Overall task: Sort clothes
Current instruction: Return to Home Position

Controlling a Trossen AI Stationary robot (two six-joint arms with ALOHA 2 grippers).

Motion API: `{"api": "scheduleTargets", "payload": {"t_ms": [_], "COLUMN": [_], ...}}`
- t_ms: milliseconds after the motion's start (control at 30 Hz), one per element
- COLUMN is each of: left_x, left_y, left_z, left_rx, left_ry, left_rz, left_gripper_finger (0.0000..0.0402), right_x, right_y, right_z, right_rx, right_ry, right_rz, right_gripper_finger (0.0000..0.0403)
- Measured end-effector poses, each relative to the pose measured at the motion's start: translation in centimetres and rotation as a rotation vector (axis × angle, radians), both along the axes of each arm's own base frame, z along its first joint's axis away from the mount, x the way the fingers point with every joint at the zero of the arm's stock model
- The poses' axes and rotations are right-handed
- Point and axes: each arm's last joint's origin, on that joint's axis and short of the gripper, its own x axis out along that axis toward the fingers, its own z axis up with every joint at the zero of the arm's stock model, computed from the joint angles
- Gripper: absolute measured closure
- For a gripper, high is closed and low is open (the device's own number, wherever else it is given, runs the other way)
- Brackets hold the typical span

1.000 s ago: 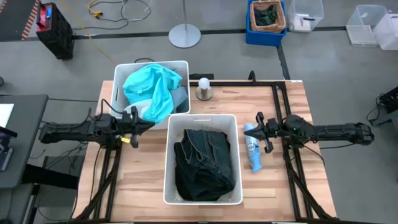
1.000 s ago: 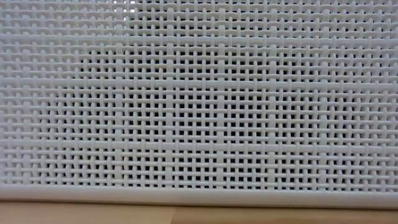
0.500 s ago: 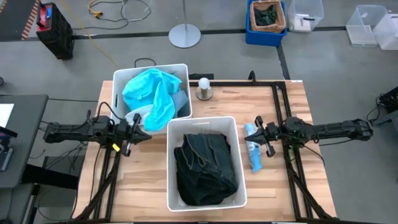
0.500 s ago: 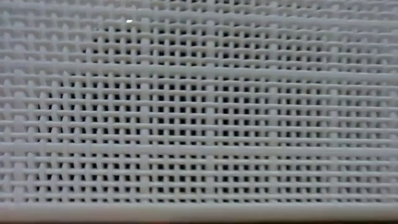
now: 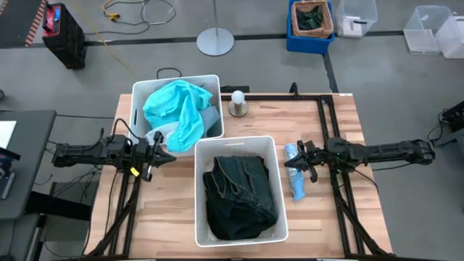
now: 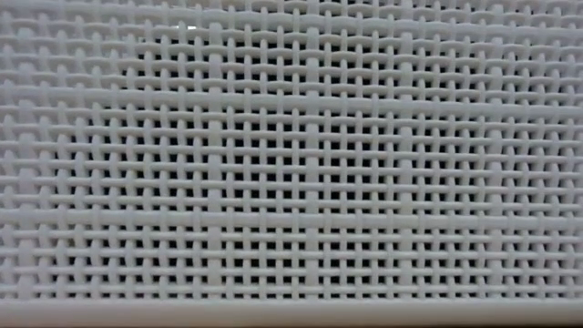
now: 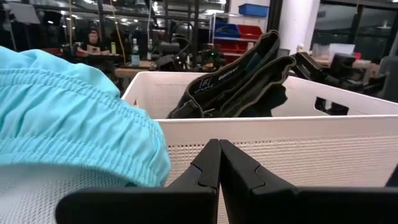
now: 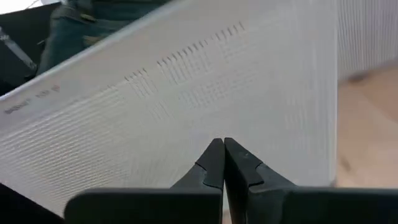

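A bright teal garment (image 5: 177, 109) with a pale part lies heaped in the far-left white bin (image 5: 138, 94), one fold hanging over its near rim; it also shows in the left wrist view (image 7: 68, 124). Dark denim clothes (image 5: 239, 196) fill the middle white bin (image 5: 199, 188). My left gripper (image 5: 165, 154) is shut and empty, between the two bins, tips toward the middle bin (image 7: 298, 149). My right gripper (image 5: 290, 165) is shut, its tips at the middle bin's right wall (image 8: 186, 93), above a small light-blue bottle (image 5: 296, 181). My right gripper comes level from the table's right side with shut fingers at the middle bin's right wall (image 8: 217, 118). Whether the tips touch the wall, I cannot tell.
The middle bin's woven wall (image 6: 291, 164) fills the low view. A small round white-topped object (image 5: 237, 104) stands at the table's far edge. Black frame rails (image 5: 326, 109) run along the table. Bare wood lies near the right edge (image 5: 362, 210).
The middle bin has slid a little toward the table's near and right edges. The teal garment's fold has dropped lower over the far-left bin's near rim. My right gripper has moved down a little. My left gripper has moved slightly toward the near edge.
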Motion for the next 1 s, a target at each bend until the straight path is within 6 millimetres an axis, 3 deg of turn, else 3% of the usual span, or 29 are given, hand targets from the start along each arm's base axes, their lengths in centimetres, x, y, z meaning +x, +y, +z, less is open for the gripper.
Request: {"api": "scheduleTargets", "payload": {"t_ms": [167,400,600,1000], "left_x": [0.02,0.05,0.09,0.04], "left_y": [0.07,0.07,0.09,0.08], "left_z": [-0.06,-0.26,-0.50,-0.53], "left_rx": [0.043,0.326,0.535,0.520], "left_ry": [-0.002,-0.019,-0.023,-0.012], "left_rz": [0.024,0.021,0.016,0.012], "left_gripper_finger": [0.0401,0.0400,0.0400,0.0400], "right_x": [-0.12,-0.08,-0.08,-0.08], "right_y": [0.03,-0.05,-0.05,-0.05], "right_z": [-0.75,-0.59,-0.61,-0.61], "right_rx": [0.059,-0.072,-0.077,-0.080], "right_ry": [0.087,0.048,0.049,0.049], "right_rz": [-0.008,-0.009,-0.010,-0.009], "right_gripper_finger": [0.0377,0.0377,0.0376,0.0376]}}
